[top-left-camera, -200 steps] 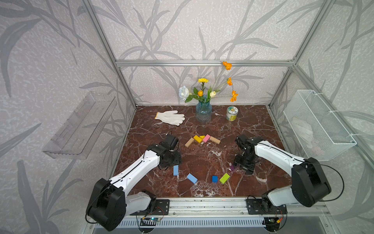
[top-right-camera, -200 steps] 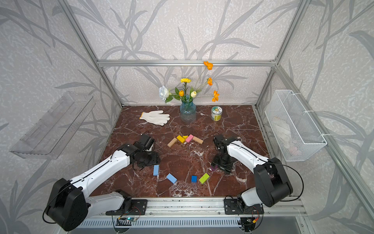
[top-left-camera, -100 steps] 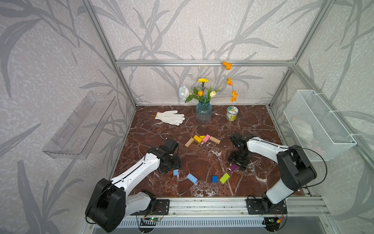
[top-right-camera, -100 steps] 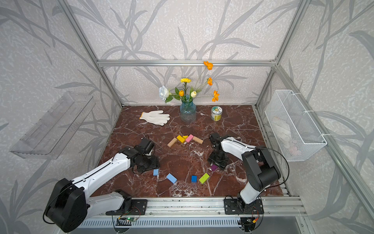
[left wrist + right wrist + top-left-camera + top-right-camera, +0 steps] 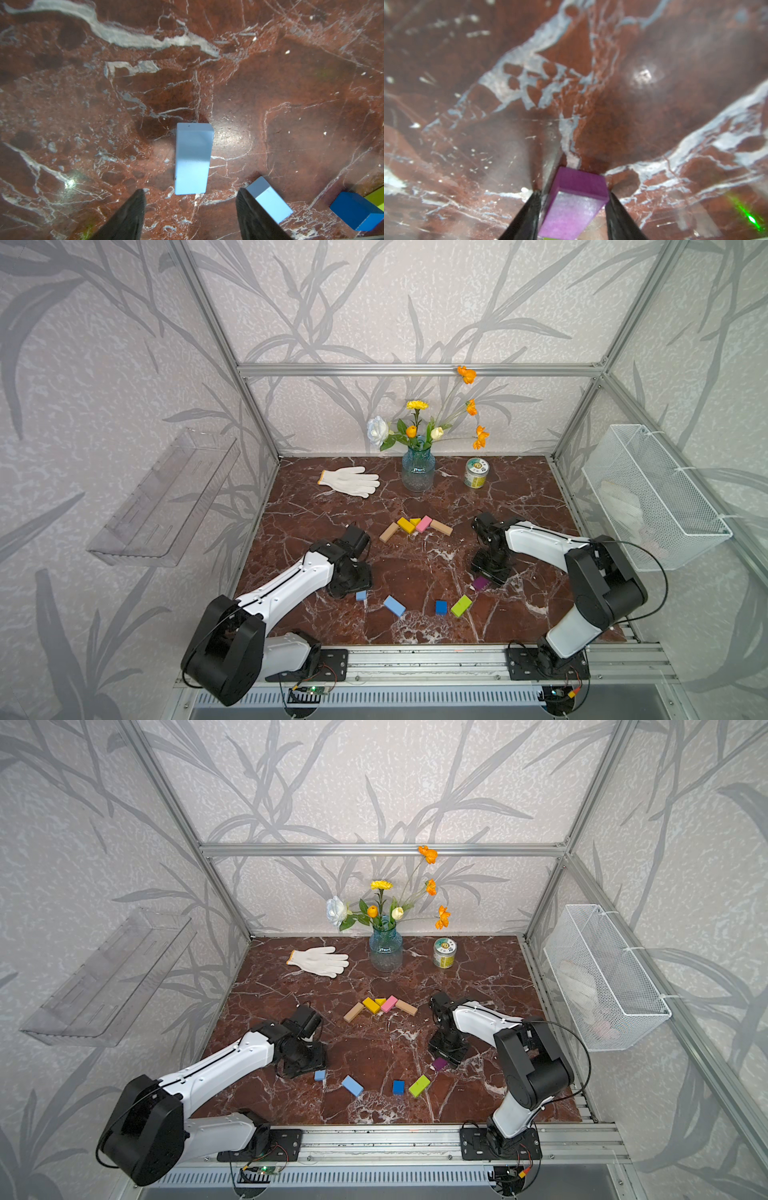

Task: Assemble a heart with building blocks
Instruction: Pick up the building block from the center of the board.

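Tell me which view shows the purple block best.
Right wrist: the purple block lies close up between the right gripper's fingers. Both top views show it small, partly under that gripper. Left wrist misses it.

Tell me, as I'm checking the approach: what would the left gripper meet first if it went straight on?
Probably the light blue block, centred just ahead of the open left gripper; its fingers would straddle it and reach the marble table. Depth is unclear.

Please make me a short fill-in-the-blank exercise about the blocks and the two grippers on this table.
The right gripper straddles a ___ block.
The left gripper is ___, near a light blue block.
The far row of blocks has a ___ block at each end.
Missing words: purple; open; tan.
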`<state>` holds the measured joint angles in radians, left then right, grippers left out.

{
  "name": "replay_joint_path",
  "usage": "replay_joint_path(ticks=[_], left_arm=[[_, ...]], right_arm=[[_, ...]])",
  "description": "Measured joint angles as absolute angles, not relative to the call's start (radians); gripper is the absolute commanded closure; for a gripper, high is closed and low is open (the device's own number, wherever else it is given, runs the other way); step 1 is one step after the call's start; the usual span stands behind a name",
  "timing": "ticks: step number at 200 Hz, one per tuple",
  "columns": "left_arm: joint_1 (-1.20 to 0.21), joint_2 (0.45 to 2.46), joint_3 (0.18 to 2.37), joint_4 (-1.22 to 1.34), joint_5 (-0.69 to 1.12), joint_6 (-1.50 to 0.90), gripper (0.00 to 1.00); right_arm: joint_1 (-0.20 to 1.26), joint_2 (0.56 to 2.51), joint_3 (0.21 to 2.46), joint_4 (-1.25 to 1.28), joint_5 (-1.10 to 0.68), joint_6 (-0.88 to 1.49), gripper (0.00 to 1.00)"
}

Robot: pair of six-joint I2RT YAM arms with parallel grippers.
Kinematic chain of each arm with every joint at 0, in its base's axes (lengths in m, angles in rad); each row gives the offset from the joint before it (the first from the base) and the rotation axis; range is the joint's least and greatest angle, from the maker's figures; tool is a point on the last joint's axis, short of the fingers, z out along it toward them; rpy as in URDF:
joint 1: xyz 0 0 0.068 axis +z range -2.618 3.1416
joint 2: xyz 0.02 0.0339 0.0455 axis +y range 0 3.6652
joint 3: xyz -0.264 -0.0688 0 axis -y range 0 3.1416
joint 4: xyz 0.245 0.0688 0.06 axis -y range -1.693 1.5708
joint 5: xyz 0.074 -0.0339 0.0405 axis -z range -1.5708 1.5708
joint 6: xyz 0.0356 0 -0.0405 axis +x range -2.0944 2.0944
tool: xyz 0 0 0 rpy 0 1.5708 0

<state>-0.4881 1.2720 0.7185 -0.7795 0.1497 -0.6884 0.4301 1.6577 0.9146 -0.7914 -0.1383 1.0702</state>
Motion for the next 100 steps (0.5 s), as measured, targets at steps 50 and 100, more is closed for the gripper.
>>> replay_joint_path(ticks=[50,100], left_arm=[[-0.505,1.336,0.698,-0.77,0.15,-0.712,0.35],[-0.511,1.422,0.706,-0.746,0.133,-0.719,0.49]], right_arm=[[0.432,1.634,0.888,-0.778,-0.13,1.084,0.63],[0.455,1.626,0.883,-0.77,-0.106,1.096,0.66]])
